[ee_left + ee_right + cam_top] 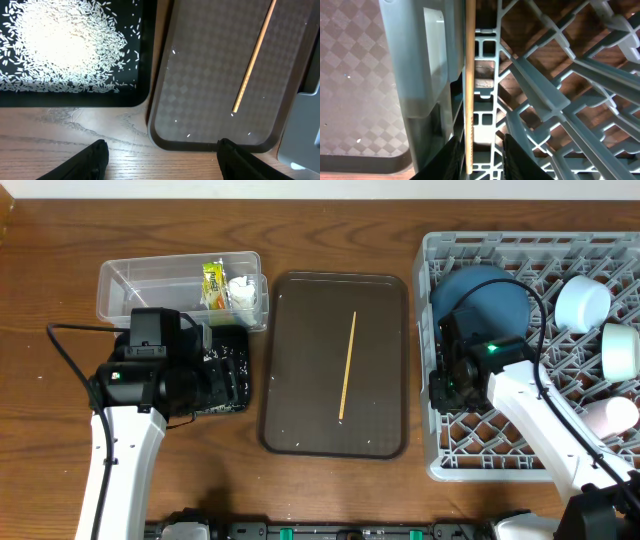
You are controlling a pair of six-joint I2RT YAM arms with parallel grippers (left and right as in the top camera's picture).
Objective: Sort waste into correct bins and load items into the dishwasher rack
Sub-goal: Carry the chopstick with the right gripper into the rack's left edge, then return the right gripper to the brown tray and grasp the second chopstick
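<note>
One wooden chopstick (347,367) lies lengthwise on the dark-brown serving tray (300,430). A second chopstick (469,75) rests along the inside of the dishwasher rack's (440,255) left wall. My right gripper (480,155) is open around its end, and the stick sits close to the left finger with a gap to the right one. The dark-blue bowl (490,300), two pale cups (583,302) and the pink cup (610,417) sit in the rack. My left gripper (162,160) is open and empty above bare wood by the serving tray's corner. Rice grains (60,45) cover the black tray (75,100).
The clear tub (150,280) at the back left holds the yellow-green wrapper (213,283) and the white tissue (243,292). The black tray (232,370) lies just in front of it, partly under my left arm. The serving tray sits between this tray and the rack.
</note>
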